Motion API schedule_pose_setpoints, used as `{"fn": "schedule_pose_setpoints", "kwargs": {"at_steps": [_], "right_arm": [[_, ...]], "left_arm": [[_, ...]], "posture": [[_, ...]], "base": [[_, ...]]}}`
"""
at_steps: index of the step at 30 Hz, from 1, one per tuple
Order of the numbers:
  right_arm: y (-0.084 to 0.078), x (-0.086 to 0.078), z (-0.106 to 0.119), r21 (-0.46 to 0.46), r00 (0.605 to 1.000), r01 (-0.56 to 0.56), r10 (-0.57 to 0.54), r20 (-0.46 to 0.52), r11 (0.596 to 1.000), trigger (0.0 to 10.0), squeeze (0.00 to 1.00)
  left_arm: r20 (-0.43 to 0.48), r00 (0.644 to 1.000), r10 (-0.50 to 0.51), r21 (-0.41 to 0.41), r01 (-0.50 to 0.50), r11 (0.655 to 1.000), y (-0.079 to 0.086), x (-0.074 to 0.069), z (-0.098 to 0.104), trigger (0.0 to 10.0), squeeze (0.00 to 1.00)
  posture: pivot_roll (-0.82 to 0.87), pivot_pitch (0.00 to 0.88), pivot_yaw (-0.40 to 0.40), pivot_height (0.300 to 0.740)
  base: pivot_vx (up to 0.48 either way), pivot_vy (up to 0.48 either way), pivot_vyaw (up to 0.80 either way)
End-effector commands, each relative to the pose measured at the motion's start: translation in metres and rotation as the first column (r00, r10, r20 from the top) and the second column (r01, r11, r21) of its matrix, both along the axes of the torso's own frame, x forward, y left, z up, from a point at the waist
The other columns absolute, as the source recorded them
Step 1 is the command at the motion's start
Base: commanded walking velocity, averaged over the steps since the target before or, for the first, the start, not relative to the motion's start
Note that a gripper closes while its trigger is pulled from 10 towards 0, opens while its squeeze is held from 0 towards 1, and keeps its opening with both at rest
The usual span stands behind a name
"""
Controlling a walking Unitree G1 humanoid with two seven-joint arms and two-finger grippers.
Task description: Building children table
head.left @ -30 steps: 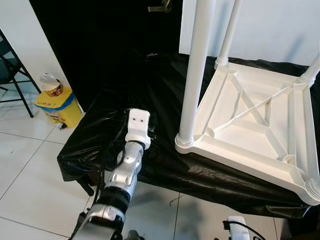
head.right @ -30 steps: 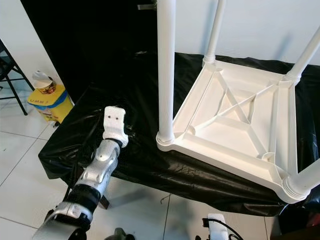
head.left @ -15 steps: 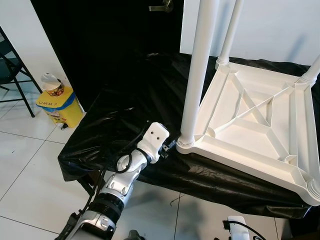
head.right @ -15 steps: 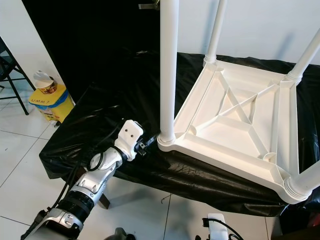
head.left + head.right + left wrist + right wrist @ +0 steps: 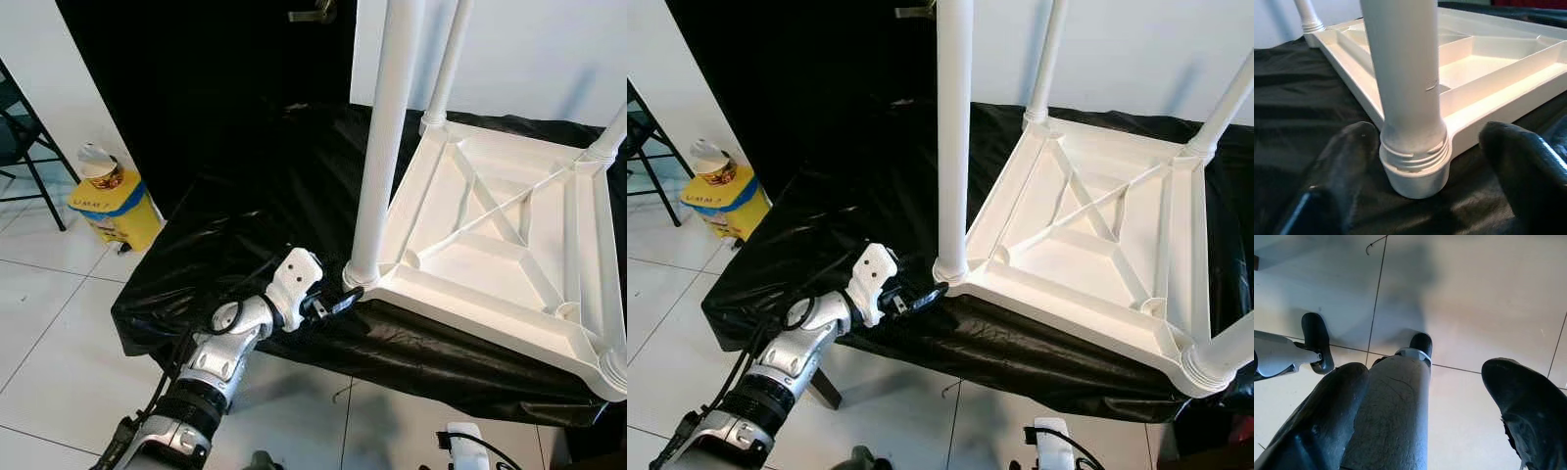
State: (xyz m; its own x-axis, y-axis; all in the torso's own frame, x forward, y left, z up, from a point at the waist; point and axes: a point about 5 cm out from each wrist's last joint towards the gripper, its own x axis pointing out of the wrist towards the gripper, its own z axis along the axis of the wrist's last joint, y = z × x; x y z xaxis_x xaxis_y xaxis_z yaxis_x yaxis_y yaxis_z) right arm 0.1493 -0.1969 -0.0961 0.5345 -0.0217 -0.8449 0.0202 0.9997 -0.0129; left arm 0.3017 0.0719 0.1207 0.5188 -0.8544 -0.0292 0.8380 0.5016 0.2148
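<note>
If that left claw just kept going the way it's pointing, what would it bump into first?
Most likely the threaded base of the nearest white table leg, where it joins the upturned tabletop. The left gripper is open, a finger on either side of it.

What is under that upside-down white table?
The white table lies legs-up on a black plastic sheet. The sheet drapes over whatever supports it, so that stays hidden. The left tool is open at the near leg.
</note>
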Motion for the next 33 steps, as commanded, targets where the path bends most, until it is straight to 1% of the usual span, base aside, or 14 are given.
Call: {"fn": "schedule_pose_setpoints", "kwargs": {"at_steps": [1,4,9,10,12,13,15,19,21,25,28,33], "right_arm": [[0.001,-0.005,-0.002,0.004,1.0,0.0,0.0,-0.026,1.0,10.0,0.13],[0.002,-0.004,-0.002,0.004,1.0,-0.004,0.004,-0.025,1.0,10.0,0.13],[0.002,-0.004,-0.002,0.002,1.0,-0.008,0.008,-0.026,1.0,10.0,0.13],[0.003,-0.004,-0.002,0.002,1.0,-0.009,0.009,-0.027,1.0,10.0,0.13],[0.003,-0.004,-0.002,0.002,1.0,-0.009,0.009,-0.027,1.0,10.0,0.13],[0.003,-0.004,-0.002,0.001,1.0,-0.01,0.01,-0.027,1.0,10.0,0.14],[0.003,-0.004,-0.002,0.001,1.0,-0.011,0.011,-0.028,1.0,10.0,0.13],[0.003,-0.004,-0.002,0.0,0.999,-0.014,0.014,-0.029,1.0,10.0,0.13],[0.003,-0.004,-0.002,-0.002,0.999,-0.019,0.019,-0.029,1.0,10.0,0.13],[0.003,-0.004,-0.002,-0.002,0.999,-0.018,0.018,-0.029,1.0,10.0,0.13],[0.003,-0.004,-0.002,-0.003,0.999,-0.015,0.015,-0.029,1.0,10.0,0.14],[0.003,-0.004,-0.002,-0.002,1.0,-0.011,0.011,-0.028,1.0,10.0,0.14]], "left_arm": [[-0.013,0.999,-0.041,0.011,0.041,0.999,-0.001,-0.003,-0.002,10.0,1.0],[-0.018,0.998,-0.053,0.005,0.053,0.999,-0.001,-0.002,-0.001,10.0,1.0],[0.001,0.999,-0.037,0.017,0.037,0.999,0.0,0.0,0.002,10.0,1.0],[0.012,1.0,-0.028,0.025,0.028,0.999,0.0,0.001,0.002,10.0,0.83],[0.02,1.0,-0.021,0.03,0.021,0.999,0.0,0.002,0.003,10.0,0.83],[0.033,0.999,-0.012,0.043,0.011,0.999,0.0,0.003,0.003,10.0,0.0],[0.042,0.999,-0.012,0.058,0.01,0.998,-0.002,0.005,0.002,10.0,0.0],[0.047,0.999,-0.022,0.061,0.019,0.998,-0.007,0.006,0.003,10.0,0.0],[0.051,0.998,-0.029,0.058,0.026,0.998,-0.016,0.01,0.005,10.0,0.0],[0.055,0.998,-0.03,0.059,0.027,0.998,-0.02,0.012,0.006,10.0,0.0],[0.041,0.998,-0.051,0.064,0.048,0.997,-0.03,0.013,0.004,10.0,0.0],[0.031,0.998,-0.055,0.084,0.052,0.995,-0.035,0.016,0.0,10.0,0.0]], "posture": [[0.04,0.008,-0.018,0.74],[0.04,0.006,-0.018,0.74],[0.04,0.001,-0.018,0.74],[0.04,0.0,-0.018,0.74],[0.04,0.0,-0.018,0.74],[0.04,0.0,-0.018,0.74],[0.04,0.0,-0.019,0.74],[0.04,0.0,-0.019,0.74],[0.03,0.0,-0.018,0.74],[0.03,0.0,-0.015,0.74],[0.03,0.0,-0.013,0.74],[0.02,0.0,-0.009,0.74]], "base": [[0.0,0.0,0.0],[0.0,0.0,0.0],[0.0,0.0,0.0],[0.0,0.0,0.0],[0.0,0.0,0.0],[0.0,0.0,0.0],[0.0,0.0,0.0],[0.0,0.0,0.0],[0.0,0.0,0.0],[0.0,0.0,0.0],[0.0,0.0,0.0],[0.0,0.0,0.0]]}}
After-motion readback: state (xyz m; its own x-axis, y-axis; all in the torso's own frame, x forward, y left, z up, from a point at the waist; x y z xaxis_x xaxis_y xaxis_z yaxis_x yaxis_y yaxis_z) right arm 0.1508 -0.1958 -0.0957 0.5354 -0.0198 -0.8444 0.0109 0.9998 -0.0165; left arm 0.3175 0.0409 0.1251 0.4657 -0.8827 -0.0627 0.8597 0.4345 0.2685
